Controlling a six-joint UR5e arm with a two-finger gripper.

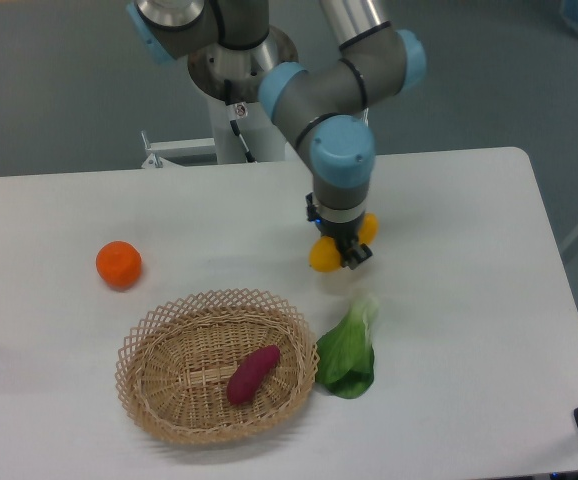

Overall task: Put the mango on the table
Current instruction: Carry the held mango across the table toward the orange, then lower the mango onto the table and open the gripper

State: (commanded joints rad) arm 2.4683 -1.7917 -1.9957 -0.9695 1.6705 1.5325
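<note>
The mango (324,255) is a yellow-orange fruit held across my gripper (346,252), with its ends showing on both sides of the fingers. The gripper is shut on it, just above or at the white table (449,300), right of the table's middle. I cannot tell whether the mango touches the tabletop. The arm comes down from the back of the table.
A woven wicker basket (169,330) stands at the front left of the gripper with a purple sweet potato (253,374) in it. A round orange (119,264) lies at the left. A green leafy vegetable (349,350) lies just in front of the gripper.
</note>
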